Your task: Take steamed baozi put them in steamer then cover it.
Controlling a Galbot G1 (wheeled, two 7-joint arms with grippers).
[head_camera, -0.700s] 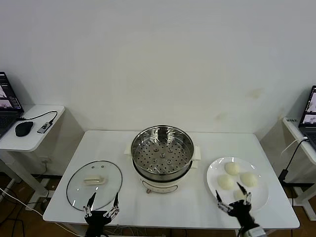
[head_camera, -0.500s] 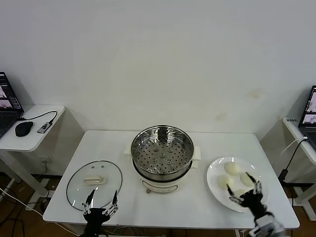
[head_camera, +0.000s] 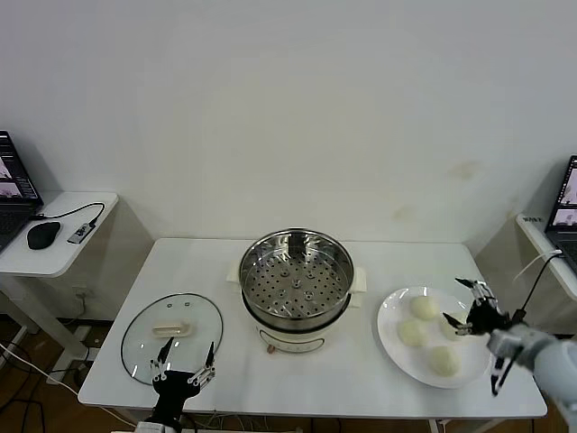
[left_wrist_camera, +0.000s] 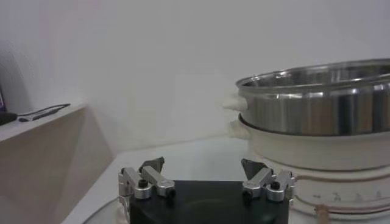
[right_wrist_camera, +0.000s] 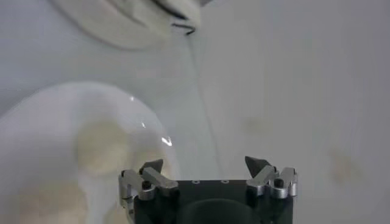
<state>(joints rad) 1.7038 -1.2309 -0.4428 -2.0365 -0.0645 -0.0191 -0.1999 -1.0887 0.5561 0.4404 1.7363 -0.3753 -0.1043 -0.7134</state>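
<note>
Cream-white baozi [head_camera: 424, 308] are lying on a white plate [head_camera: 389, 332] at the right of the table [head_camera: 311, 374], well right of the steamer [head_camera: 296, 278]. Only three buns are showing clearly in the head view; a fourth, at the plate's right side, is mostly hiding behind the right gripper [head_camera: 470, 307]. In the right wrist view the buns are reading only as pale blurs on the plate. The right gripper is hovering over the plate's right edge with its fingers spread wide, grasping nothing.

Steel walls of the steamer are standing open at mid-table, its perforated tray showing bare. Bare tabletop is lying between steamer and plate. The cover [head_camera: 171, 337] is lying flat at the near left, apart from the steamer, its near rim close to the table's near edge.

The left gripper [head_camera: 183, 373] is hanging at that near edge, just over the cover's near rim, fingers released and holding nothing; its arm is cut off by the picture's lower border.
</note>
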